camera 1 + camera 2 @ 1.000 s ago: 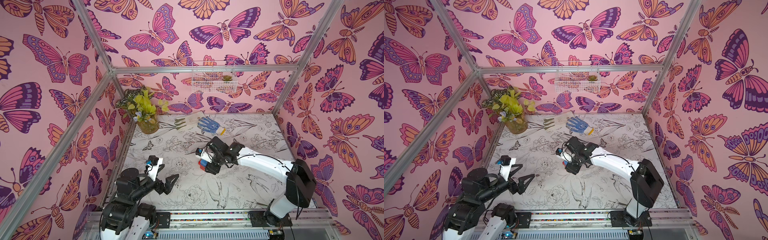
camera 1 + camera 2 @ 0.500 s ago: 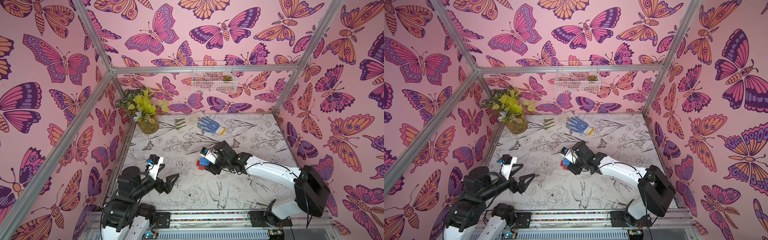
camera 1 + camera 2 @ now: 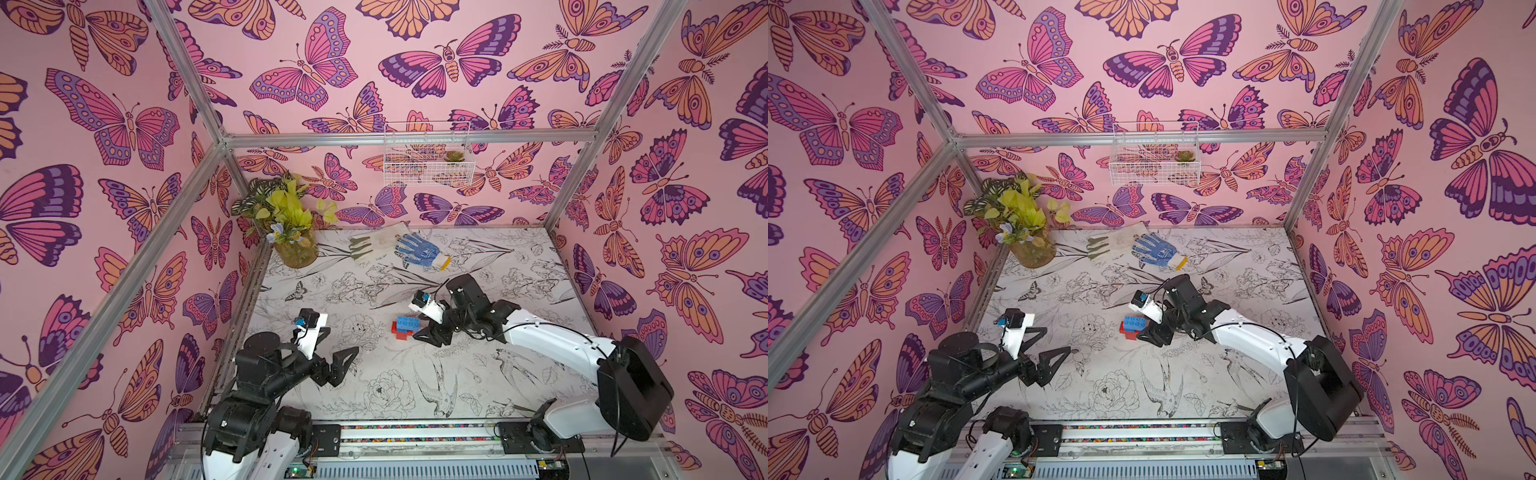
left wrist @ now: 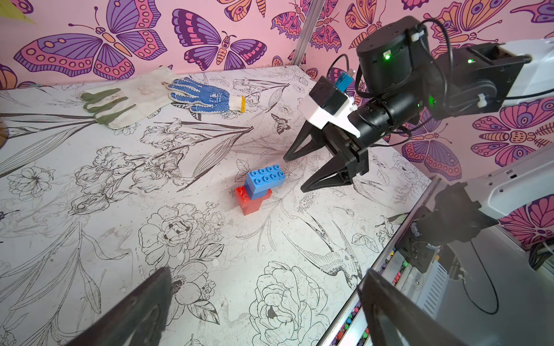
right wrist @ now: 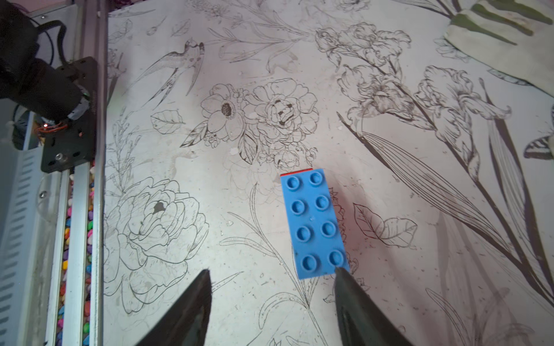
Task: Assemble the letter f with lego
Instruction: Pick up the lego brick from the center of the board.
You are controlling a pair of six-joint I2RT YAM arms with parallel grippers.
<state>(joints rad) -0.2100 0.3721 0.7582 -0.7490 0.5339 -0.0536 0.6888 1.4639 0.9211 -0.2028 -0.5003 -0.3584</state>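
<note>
The lego stands as one joined stack in the middle of the table: a long blue brick lies pressed on top of a second, darker blue brick on the red bricks, overhanging them toward the right arm. No loose brick shows anywhere on the table, so as an f it looks finished or nearly so. The red side stub is hard to make out under the blue brick, and I can see a second blue piece. What seems left is at most a last press or a check, then clearing the arm away. The right arm reaches from its base at the near rail low across the table, wrist bent down. The right gripper points at the overhanging end of the blue brick, jaws apart and empty. In its own wrist view one fingertip sits at a corner of the brick, and the brick lies ahead of the jaws, not between them. The left arm is folded close to its base, with the left gripper spread wide, holding nothing and well apart from the stack.
</note>
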